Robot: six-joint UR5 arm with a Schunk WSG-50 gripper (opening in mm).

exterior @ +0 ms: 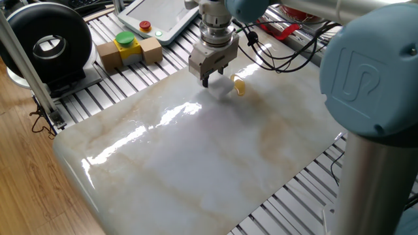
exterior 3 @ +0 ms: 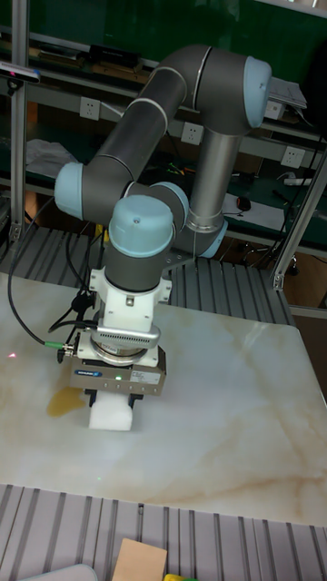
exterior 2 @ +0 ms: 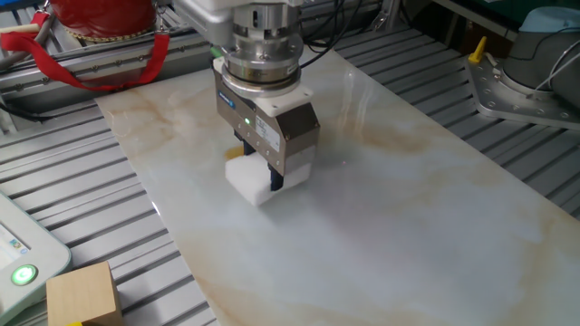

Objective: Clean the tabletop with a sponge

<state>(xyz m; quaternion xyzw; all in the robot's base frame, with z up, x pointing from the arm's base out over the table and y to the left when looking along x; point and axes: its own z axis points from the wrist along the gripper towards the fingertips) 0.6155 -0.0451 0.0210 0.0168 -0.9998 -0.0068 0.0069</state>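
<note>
The tabletop is a glossy white marble-look slab with beige veins, also seen in the other fixed view and the tall view. A small amber stain lies near its far edge, and in the tall view the stain sits just left of the gripper. My gripper points straight down, shut on the sponge, a small white foam block held just above the slab. In the tall view the sponge pokes out below the gripper. In one fixed view the gripper stands just left of the stain.
A yellow box with a green button between tan wooden blocks and a black round device sit on the ribbed frame beyond the slab's left corner. A white pendant and cables lie behind. A red object stands at the far end.
</note>
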